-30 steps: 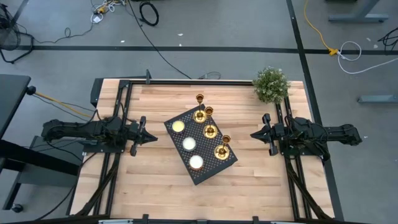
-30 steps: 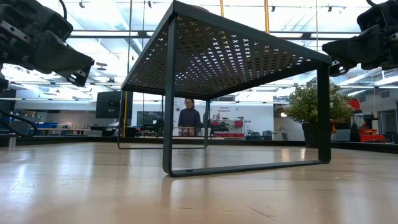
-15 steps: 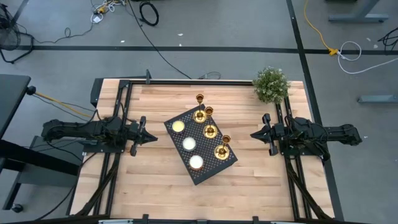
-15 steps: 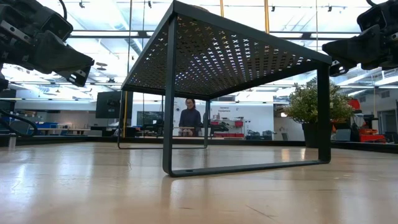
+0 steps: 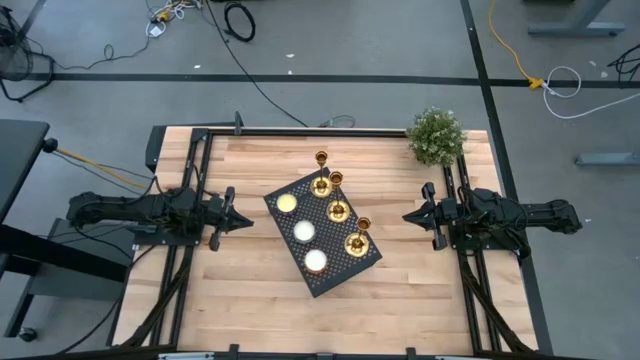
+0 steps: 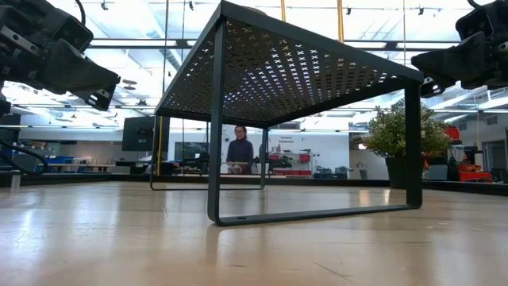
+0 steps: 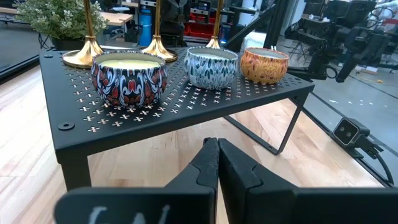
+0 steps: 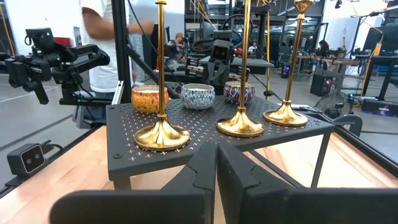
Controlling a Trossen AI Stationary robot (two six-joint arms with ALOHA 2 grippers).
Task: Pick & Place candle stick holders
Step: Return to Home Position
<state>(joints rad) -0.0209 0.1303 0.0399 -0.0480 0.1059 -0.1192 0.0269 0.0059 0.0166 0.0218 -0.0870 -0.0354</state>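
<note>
**All set down, nothing gripped**

You have three gold candle stick holders standing upright in a row on one black perforated shelf. They line the side facing the right gripper, well apart from it. Three scented candles line the side facing the left gripper. One potted plant sits at a corner of the table. Both grippers' fingers are pressed together on nothing.

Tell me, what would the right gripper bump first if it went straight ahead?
Probably the rim of the black perforated metal shelf, which the shut right gripper faces at about shelf-top height. Slightly higher, it would hit the base of the middle shiny gold candlestick holder; height is hard to judge.
</note>
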